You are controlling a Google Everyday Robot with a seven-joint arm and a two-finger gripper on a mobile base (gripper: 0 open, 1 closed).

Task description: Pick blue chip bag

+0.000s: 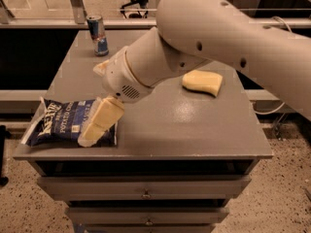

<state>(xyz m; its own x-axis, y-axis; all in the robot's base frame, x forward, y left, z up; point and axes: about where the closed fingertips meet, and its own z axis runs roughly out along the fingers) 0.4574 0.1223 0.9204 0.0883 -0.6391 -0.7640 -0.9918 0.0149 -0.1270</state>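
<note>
The gripper (95, 130) sits over the right end of the blue chip bag (54, 125) and hides this end. The arm (233, 38) is cut off at the right edge
</note>
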